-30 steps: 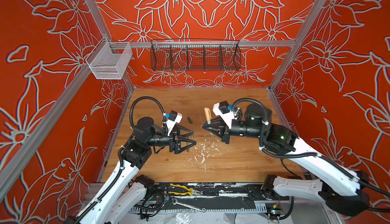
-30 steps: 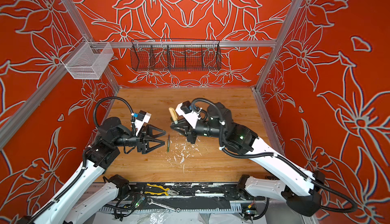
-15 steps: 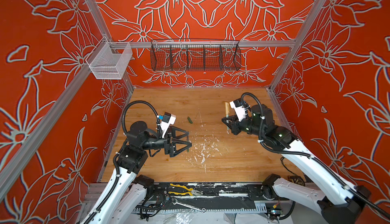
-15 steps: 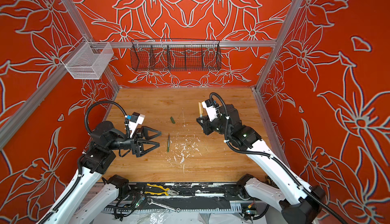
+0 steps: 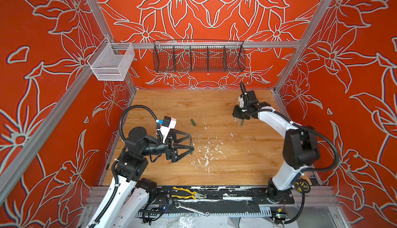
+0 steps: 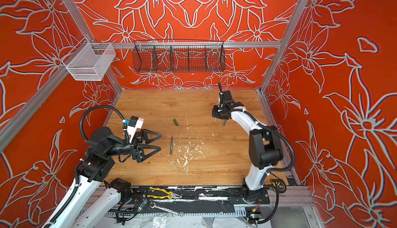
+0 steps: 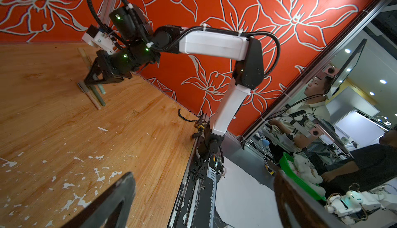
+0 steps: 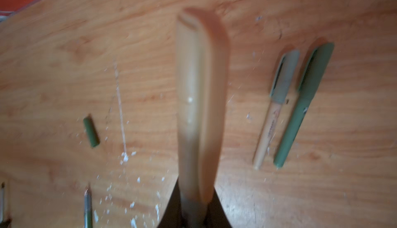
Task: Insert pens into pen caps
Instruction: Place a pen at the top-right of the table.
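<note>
"Squeezing the capped tan pen (image 8: 199,109), what should the right gripper (image 8: 194,196) do?"

"Probably lay it beside the two done pens (image 8: 305,106) close by. The left gripper (image 6: 160,141) gapes, green pen (image 6: 171,145) just ahead."

Scuffed wood-grain tabletop (image 5: 182,104), matt tan pen (image 8: 199,98), matt green pen cap (image 5: 193,122), wire basket (image 5: 198,59)

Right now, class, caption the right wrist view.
Right hand grips a tan pen; two capped pens and a loose green cap lie on the table.

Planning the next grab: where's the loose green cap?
In both top views the green cap lies centrally, just beyond the left gripper, beside a white scratch.
</note>
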{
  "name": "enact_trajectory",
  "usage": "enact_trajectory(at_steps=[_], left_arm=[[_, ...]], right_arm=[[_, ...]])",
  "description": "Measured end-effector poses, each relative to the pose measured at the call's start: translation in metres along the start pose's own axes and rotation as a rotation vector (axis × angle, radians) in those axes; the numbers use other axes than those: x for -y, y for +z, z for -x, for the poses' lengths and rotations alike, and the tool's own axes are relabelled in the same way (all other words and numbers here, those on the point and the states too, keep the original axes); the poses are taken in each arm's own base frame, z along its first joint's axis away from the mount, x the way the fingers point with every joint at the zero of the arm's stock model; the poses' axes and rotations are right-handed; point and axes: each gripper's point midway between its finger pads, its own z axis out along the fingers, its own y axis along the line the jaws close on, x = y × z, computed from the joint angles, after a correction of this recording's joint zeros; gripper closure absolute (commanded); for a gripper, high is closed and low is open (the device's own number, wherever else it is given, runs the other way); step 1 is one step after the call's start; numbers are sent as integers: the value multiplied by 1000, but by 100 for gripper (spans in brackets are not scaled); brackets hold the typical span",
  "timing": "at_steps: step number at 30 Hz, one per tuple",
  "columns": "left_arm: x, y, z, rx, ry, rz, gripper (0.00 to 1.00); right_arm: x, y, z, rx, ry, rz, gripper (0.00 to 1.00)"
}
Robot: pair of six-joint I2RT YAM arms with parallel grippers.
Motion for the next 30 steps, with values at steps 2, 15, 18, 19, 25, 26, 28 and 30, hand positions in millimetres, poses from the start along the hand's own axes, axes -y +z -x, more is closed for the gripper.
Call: enact_trajectory(at_steps=[2,15,18,19,25,26,28,30], left_arm=[[0,0,0,1,3,1,3],[0,0,0,1,7,2,3],[0,0,0,0,6,2,3],[0,0,0,0,6,2,3],[0,0,0,0,5,2,3],[0,0,0,0,6,2,3],[0,0,0,0,6,2,3],[-1,0,0,0,5,3,3]], right_arm=[[1,18,14,-15,17,-33,100],[46,58,-11,-114,118,-243,96],[49,62,-13,-118,122,-258,89],[51,63,-14,-121,124,-262,87],[56,68,-19,-132,136,-280,73],[56,69,-19,-131,135,-280,69],[56,68,-19,-130,137,-283,64],[57,68,-18,-127,137,-287,60]])
